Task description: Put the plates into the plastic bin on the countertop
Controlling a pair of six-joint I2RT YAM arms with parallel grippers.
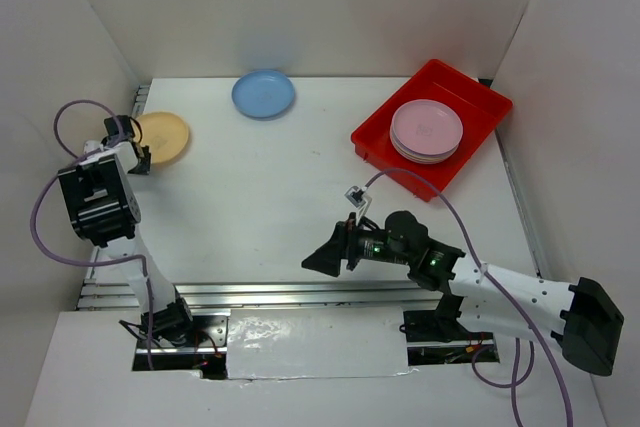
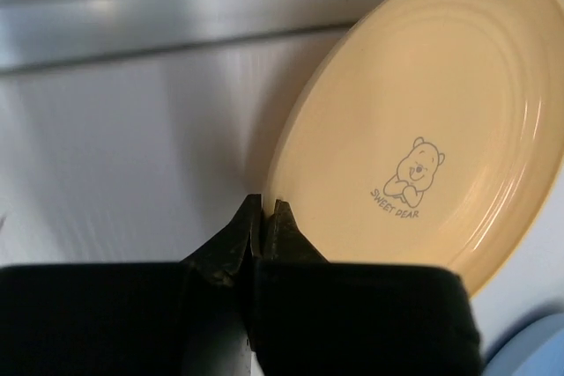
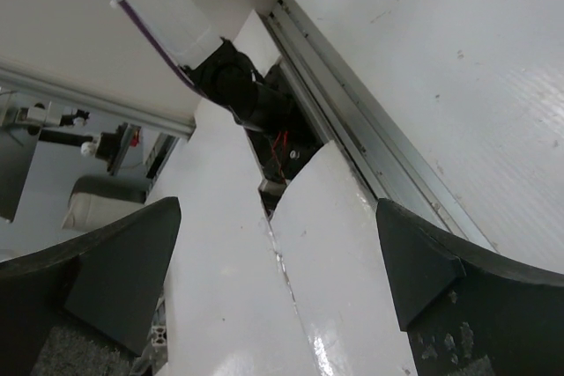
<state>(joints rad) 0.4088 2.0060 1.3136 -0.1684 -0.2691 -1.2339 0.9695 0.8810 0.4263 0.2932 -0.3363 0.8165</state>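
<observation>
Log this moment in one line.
left gripper: shut on yellow plate rim | right gripper: open, empty | blue plate: on table | bin: pink-topped stack inside

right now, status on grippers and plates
Left gripper shut on yellow plate rim, far left. Right gripper open, empty. Pink stack in red bin, blue plate loose at back. No obstacle toward bin.

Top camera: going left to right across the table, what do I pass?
yellow plate → blue plate → right gripper → red bin, with a stack of plates lying in it.
</observation>
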